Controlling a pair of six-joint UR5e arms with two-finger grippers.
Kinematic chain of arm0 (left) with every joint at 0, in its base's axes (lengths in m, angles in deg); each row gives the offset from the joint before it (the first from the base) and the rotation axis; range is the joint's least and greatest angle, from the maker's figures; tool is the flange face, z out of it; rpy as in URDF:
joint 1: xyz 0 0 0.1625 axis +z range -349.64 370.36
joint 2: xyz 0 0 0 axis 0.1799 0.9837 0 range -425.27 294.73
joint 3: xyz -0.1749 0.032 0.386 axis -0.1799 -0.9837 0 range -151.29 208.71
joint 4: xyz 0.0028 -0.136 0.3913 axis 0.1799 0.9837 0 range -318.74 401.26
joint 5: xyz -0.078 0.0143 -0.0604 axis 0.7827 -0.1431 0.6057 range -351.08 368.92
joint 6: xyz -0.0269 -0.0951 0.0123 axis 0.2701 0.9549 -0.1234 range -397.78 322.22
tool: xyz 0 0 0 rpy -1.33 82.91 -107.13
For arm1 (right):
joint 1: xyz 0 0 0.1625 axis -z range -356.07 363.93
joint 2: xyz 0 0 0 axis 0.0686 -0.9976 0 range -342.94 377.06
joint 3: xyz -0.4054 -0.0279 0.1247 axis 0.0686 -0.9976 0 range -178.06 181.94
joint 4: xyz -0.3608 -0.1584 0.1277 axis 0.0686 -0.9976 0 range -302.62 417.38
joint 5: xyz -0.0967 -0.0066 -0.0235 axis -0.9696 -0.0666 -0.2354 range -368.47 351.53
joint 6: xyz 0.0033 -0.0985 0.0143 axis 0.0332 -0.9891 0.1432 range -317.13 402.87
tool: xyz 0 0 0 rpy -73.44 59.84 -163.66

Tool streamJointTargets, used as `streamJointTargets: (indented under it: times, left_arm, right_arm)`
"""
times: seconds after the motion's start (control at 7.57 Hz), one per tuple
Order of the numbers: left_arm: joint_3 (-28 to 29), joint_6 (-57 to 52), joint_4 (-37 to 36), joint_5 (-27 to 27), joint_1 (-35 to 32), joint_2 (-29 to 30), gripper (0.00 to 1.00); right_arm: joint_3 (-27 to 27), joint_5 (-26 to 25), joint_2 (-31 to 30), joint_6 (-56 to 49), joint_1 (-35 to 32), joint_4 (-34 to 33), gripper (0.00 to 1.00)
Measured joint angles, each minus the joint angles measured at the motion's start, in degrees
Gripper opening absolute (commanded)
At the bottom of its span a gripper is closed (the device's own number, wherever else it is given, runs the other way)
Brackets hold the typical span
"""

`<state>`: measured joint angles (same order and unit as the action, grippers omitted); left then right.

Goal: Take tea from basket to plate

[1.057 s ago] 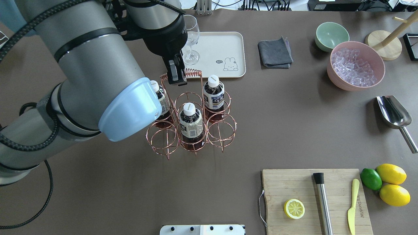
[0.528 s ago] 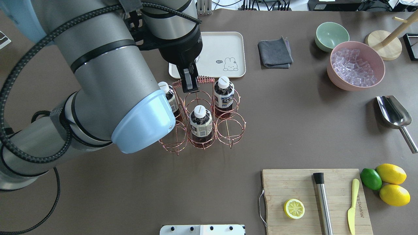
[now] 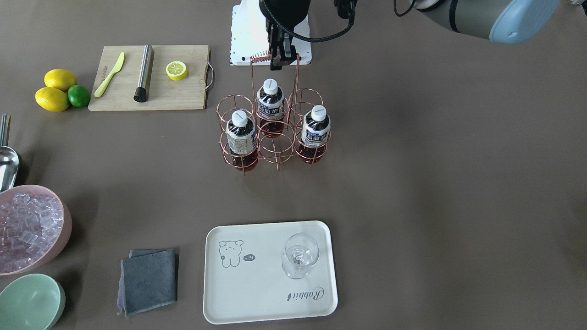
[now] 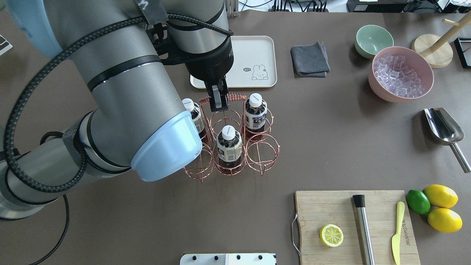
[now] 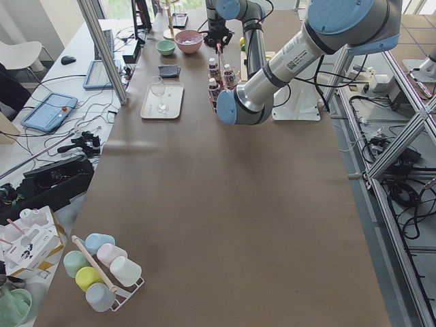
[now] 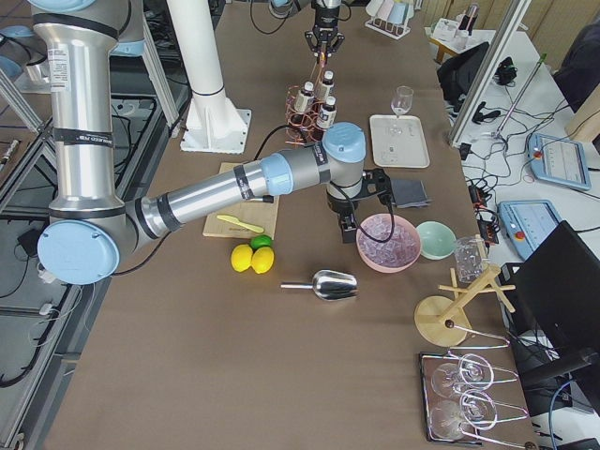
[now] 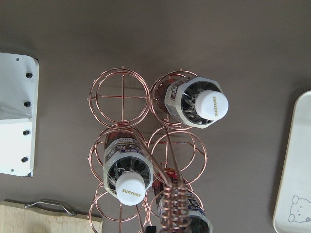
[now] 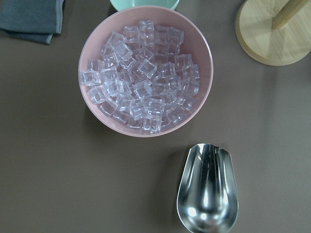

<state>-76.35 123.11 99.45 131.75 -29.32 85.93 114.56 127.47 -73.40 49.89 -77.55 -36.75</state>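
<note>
A copper wire basket (image 4: 235, 97) stands mid-table with three tea bottles in its rings: one (image 4: 229, 145) in the front row, one (image 4: 255, 112) at the back right, and one (image 4: 193, 112) half hidden behind my left arm. All three show in the front view (image 3: 270, 103) (image 3: 240, 133) (image 3: 315, 130). My left gripper (image 4: 217, 101) is shut on the basket's coiled handle (image 3: 259, 57). The cream plate (image 4: 250, 55) lies just beyond the basket and carries a wine glass (image 3: 300, 254). My right gripper (image 6: 347, 230) hovers over the ice bowl; I cannot tell whether it is open or shut.
A pink bowl of ice (image 4: 401, 71), a green bowl (image 4: 373, 40), a grey cloth (image 4: 310, 59) and a metal scoop (image 4: 443, 127) are to the right. A cutting board (image 4: 353, 224) with half a lemon, lemons and a lime (image 4: 438, 208) are at the front right.
My left gripper has moved the basket by its handle to the right and toward the robot's side. The bottles moved with it. My arm now hides the wine glass from overhead.
</note>
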Motion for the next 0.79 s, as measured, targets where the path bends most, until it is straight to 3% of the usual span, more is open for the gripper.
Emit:
streamJointTargets:
  times: [0.79]
  left_arm:
    - [0.95, 1.46, 1.86, -2.85, 2.64, -0.15, 0.00]
  right_arm:
    - [0.14, 0.24, 1.42, 0.04, 1.37, 0.01, 0.99]
